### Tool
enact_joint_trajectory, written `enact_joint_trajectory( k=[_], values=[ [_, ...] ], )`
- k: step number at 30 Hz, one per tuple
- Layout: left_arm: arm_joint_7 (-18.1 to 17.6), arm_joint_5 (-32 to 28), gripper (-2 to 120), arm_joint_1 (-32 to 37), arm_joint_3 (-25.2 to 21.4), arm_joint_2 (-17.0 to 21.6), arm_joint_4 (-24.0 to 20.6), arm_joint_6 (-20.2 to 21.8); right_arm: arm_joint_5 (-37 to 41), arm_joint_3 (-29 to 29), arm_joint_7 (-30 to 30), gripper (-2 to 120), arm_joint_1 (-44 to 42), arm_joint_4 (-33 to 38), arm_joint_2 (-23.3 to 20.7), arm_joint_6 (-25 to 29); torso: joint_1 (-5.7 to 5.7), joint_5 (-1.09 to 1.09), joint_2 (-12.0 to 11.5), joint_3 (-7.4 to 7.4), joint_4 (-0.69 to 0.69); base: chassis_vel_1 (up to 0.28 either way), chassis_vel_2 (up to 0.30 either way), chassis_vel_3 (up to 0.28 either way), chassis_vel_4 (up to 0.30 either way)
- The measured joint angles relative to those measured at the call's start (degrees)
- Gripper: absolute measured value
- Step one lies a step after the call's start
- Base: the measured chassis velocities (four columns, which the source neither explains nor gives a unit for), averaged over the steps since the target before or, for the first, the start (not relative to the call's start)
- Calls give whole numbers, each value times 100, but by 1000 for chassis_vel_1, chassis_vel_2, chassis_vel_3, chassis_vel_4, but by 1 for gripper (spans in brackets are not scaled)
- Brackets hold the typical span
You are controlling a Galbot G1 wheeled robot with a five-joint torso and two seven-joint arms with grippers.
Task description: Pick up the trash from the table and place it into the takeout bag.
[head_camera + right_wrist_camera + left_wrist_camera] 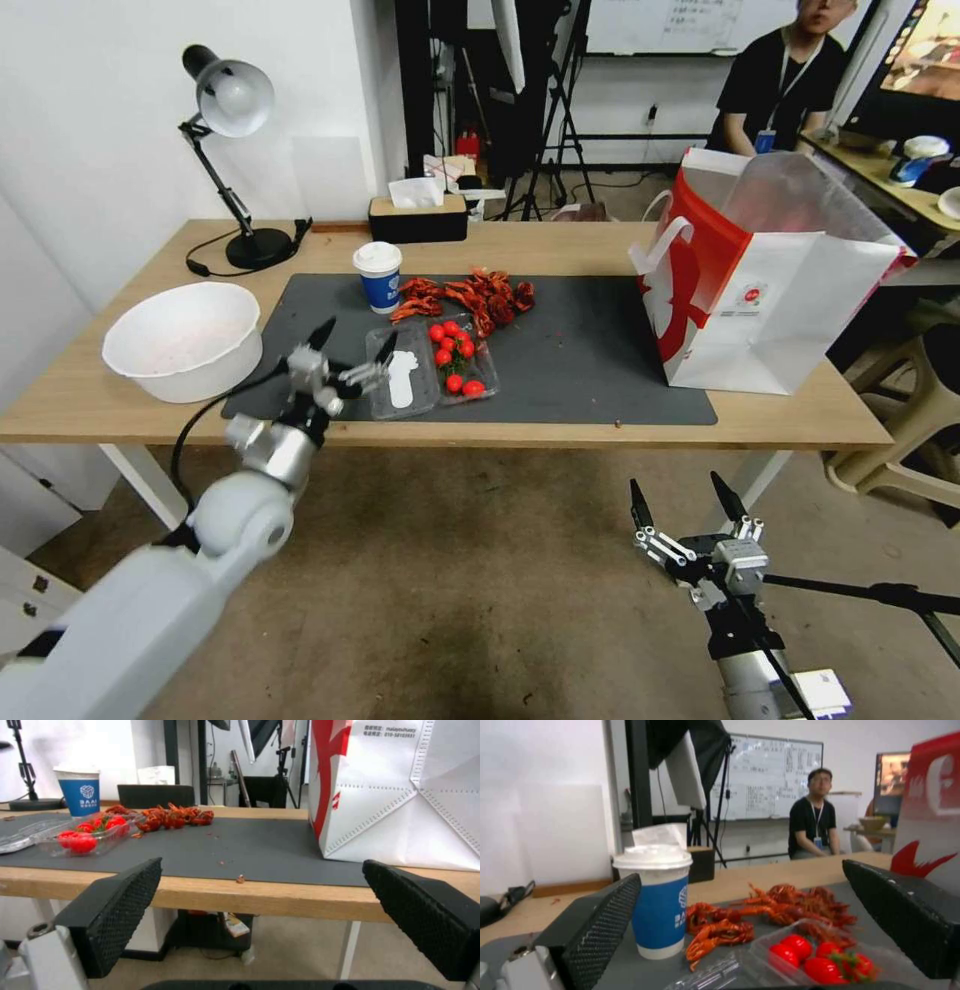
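Now left hand (355, 347), jaws spread, hovers w/ open clear plastic clamshell (432, 372) of red cherry tomatoes (452, 352) on dark grey mat; white-lidded blue paper cup (379, 276) behind; white-and-red takeout bag (760, 290) stands right. Right hand (685, 502) open in front of table (600, 245).

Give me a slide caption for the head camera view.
Left gripper open over the clear tomato tray on the table; takeout bag stands right.

I see the surface (600, 255) carrying a grey mat (580, 360) centrally, white bowl (183, 340) left, takeout bag (770, 290) right, lamp (232, 160) and tissue box (417, 215) far.
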Motion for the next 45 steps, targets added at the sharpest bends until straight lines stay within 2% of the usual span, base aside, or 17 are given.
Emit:
enact_joint_trajectory(
  k=[4,8,12,22,45],
  values=[
    [-3,-38,100,-293,174,-60,248,68,-15,2,3,100,0,-3,25,0,0,0,0,0,-1,0,0,0,0],
    [-52,-78,100,-977,565,-236,861,216,-24,17,14,100,13,-7,55,-11,0,1,0,0,0,0,0,0,0],
    [-75,-74,100,-1333,765,-354,1205,207,-23,46,23,100,11,-8,65,-16,1,1,0,0,-1,0,0,0,0],
    [-72,-247,100,-2024,1102,-670,2041,395,-17,79,45,100,-4,-20,82,-32,0,0,0,0,-1,0,0,0,0],
    [-71,-685,100,-2747,1406,-963,2781,1004,-18,100,62,100,-15,-29,62,-63,0,0,1,-1,0,0,0,0,0]
  ],
)
